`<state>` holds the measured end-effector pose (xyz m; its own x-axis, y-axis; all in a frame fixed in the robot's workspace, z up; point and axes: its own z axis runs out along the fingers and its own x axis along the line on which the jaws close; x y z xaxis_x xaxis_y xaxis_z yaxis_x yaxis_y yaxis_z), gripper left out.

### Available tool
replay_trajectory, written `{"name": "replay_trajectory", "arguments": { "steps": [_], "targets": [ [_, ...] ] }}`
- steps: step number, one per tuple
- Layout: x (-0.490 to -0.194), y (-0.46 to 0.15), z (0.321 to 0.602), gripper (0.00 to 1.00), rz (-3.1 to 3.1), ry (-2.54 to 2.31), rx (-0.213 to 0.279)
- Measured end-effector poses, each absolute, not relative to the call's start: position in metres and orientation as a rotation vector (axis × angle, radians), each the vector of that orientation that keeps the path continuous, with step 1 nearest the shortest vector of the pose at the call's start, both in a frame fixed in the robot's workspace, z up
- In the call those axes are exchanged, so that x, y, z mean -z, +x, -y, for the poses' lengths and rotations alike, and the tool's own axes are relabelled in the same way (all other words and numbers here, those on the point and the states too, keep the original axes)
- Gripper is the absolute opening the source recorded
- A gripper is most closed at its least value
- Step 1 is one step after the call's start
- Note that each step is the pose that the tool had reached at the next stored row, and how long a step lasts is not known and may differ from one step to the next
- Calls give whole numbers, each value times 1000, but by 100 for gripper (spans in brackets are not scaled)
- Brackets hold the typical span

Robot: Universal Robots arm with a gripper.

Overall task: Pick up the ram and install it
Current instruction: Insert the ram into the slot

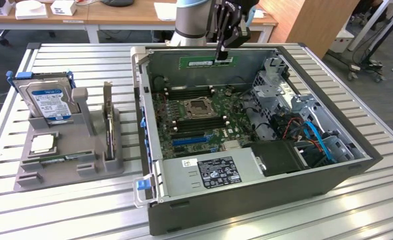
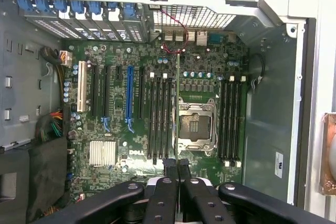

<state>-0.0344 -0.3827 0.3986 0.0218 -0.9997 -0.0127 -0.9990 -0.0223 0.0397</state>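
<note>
- On the exterior view's left, a gray holder [image 1: 63, 165] sits on the bench [image 1: 83, 215].
- In the holder, a silver hard drive [image 1: 48, 102] stands up in the back slot.
- A square chip [image 1: 43, 143] lies flat in a low pocket of the holder. A thin green stick [image 1: 64, 159] stands on its long edge in front of it.
- A wide card [image 1: 108, 117] stands on its edge at the holder's side nearest the computer.
- Next comes the open computer case [image 1: 250, 205], lying on its side on the bench.
- Inside the case, the green main board [image 1: 196, 117] covers the floor. It has long black slots [image 2: 160, 119] and an empty square socket [image 2: 197, 124].
- The ram [image 1: 196, 61] [image 2: 178, 87] is held up over the board, well above the slots. It runs the same way as them.
- The end effector [image 1: 220, 59] [image 2: 177, 163] is nearly closed, pinching the ram between its fingers.
- A gray power box [image 1: 213, 172] with a label fills the case's front corner. A black box [image 1: 283, 157] sits next to it.
</note>
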Motion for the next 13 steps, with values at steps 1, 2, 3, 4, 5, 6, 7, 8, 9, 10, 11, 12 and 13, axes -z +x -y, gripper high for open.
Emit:
{"name": "replay_trajectory", "arguments": {
  "steps": [1,2,3,4,5,6,7,8,9,10,11,12,13],
  "targets": [
    [-399,-34,383,12,2183,2231,58],
    [-398,-34,383,12,2183,2232,58],
    [-398,-34,383,12,2183,2232,58],
    [-397,-34,383,12,2183,2232,58],
    [-396,-34,383,12,2183,2232,57],
    [-395,-34,383,12,2184,2231,57],
    [-394,-34,383,12,2184,2231,57],
    [-393,-34,383,12,2185,2230,57],
    [-392,-34,383,12,2186,2229,56],
    [-391,-34,383,12,2188,2228,56],
    [-390,-34,383,12,2189,2227,56],
    [-389,-34,383,12,2191,2226,56],
    [-387,-34,383,12,2193,2224,55]
  ]
}}
